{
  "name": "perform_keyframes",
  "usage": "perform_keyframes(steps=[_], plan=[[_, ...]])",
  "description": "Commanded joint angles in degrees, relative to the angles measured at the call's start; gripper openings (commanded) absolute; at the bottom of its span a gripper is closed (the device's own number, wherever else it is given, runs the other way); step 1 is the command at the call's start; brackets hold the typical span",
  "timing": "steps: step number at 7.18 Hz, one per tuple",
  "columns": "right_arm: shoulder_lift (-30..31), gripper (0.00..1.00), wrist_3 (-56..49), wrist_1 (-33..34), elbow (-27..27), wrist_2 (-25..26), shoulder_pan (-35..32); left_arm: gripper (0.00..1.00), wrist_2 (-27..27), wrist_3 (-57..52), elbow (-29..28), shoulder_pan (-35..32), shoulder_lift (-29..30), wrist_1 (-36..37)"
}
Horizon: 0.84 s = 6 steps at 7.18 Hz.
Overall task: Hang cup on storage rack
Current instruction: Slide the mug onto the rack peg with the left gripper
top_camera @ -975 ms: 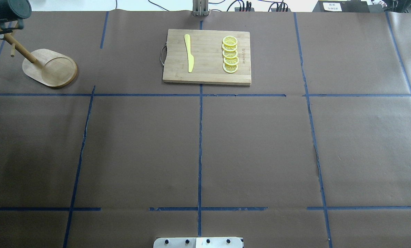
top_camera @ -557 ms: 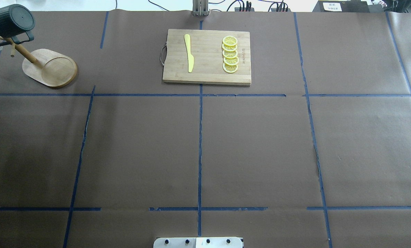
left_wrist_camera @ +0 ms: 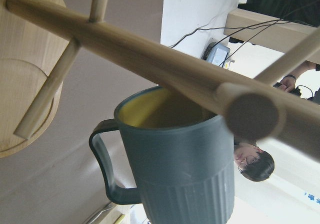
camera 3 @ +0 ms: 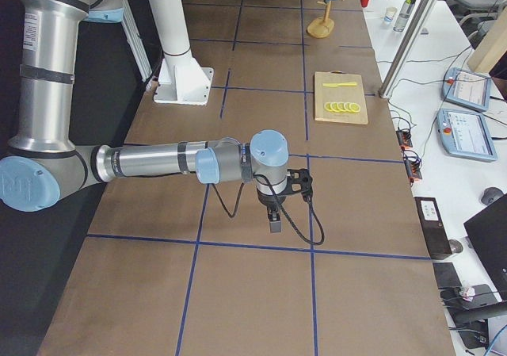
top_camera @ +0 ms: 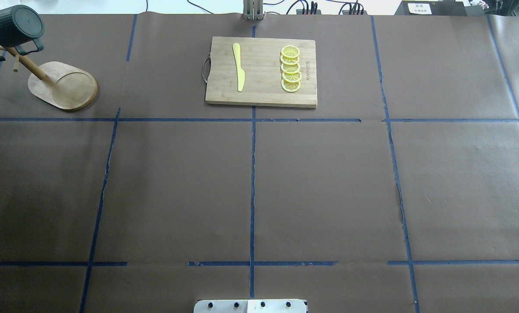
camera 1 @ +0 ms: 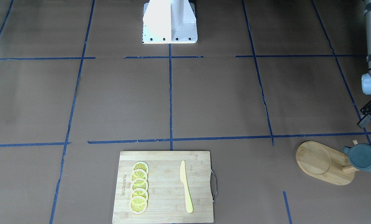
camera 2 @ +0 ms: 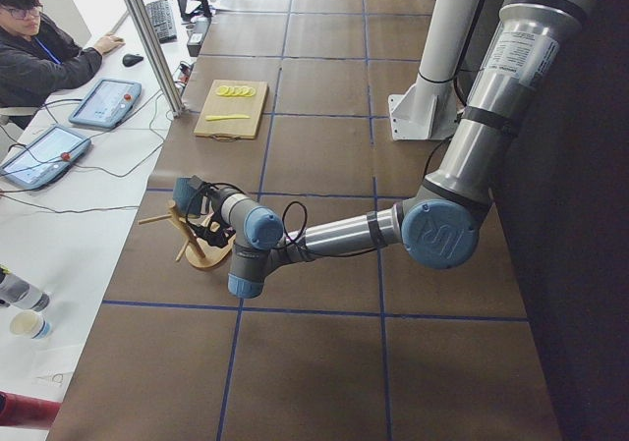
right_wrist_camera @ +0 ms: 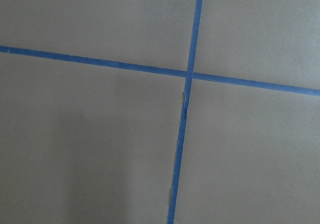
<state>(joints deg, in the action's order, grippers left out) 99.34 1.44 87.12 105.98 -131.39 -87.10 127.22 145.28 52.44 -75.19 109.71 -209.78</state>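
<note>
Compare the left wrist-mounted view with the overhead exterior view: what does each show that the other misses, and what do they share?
Only the left wrist-mounted view shows the cup's yellow inside and a person in the background. Only the overhead view shows the cutting board with its lemon slices and yellow knife. Both show the cup, its loop handle, and the storage rack's post, pegs and base.

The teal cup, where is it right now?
In the overhead view the cup is at the far left, up on the bamboo storage rack, well left of the cutting board.
</note>
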Motion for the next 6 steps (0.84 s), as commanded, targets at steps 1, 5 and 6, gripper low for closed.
perform_keyframes(steps=[1,5,6], plan=[[0.15,1.00,0.40,0.07,0.10,-0.10,0.00,1.00,10.03,-17.58,0.03,-2.32,-0.11,-0.19],[0.24,1.00,0.49,0.07,0.02,-0.19,0.00,1.00,22.37,-56.77,-0.23,-5.94,-0.28,11.02],[0.24,1.00,0.58,0.07,-0.07,-0.27,0.00,1.00,22.37,-66.25,-0.32,-5.94,-0.37,14.89]])
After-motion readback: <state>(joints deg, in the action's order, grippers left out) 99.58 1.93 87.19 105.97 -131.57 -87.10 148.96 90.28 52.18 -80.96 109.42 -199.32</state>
